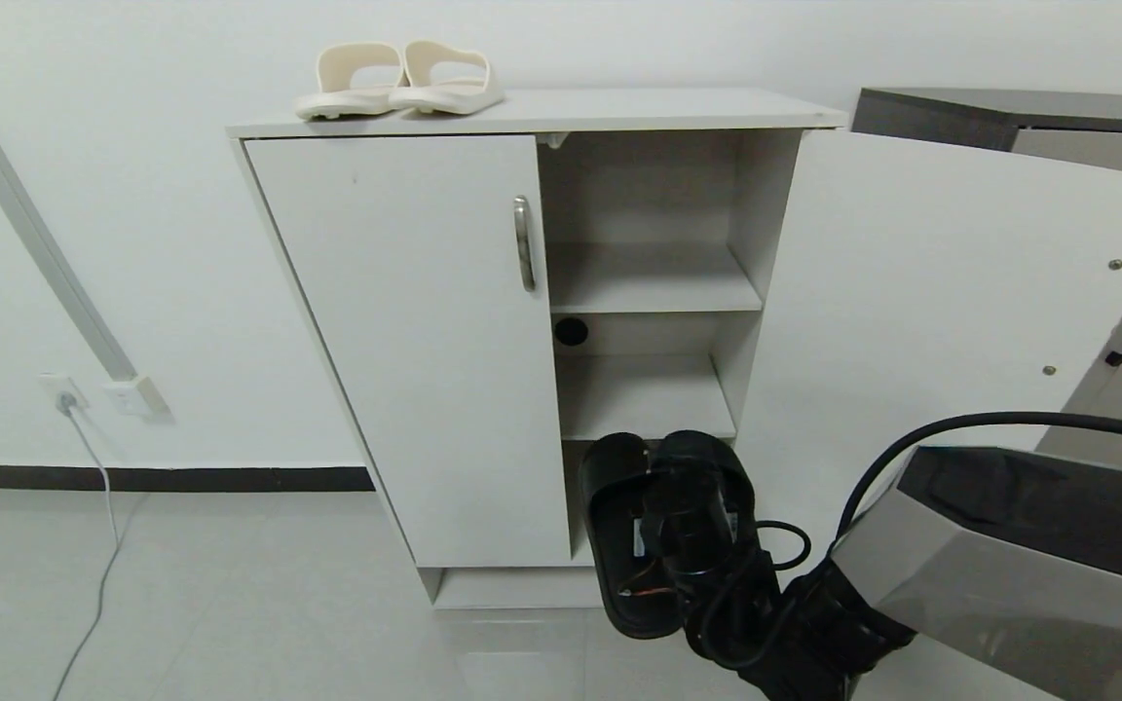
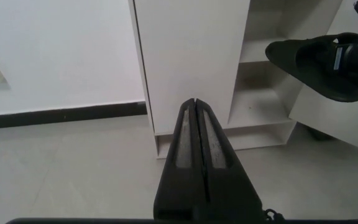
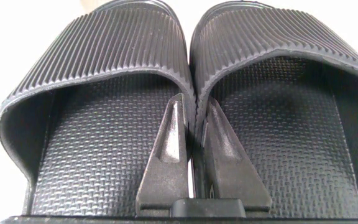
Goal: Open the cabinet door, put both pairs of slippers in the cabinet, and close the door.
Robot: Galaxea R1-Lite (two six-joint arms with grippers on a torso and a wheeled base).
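Black slippers [image 1: 610, 487]: held side by side off the floor [image 1: 230, 604], just in front of the open right half of the cabinet [image 1: 619, 109], toes toward the shelves [image 1: 654, 282]. Pinched by the right pincer [image 3: 194, 112] at the two inner strap edges, squeezed together between its fingers [image 3: 166, 149]. Cream slippers [image 1: 400, 83]: lying as a pair on the cabinet top, near its left end. Right door [image 1: 931, 321] swung wide open; left door [image 1: 405, 341] shut, with a metal handle [image 1: 523, 243] at its inner edge. Left pincer [image 2: 195, 109]: pressed together on nothing, hanging above the floor in front of the shut left door, well apart from the black slippers.
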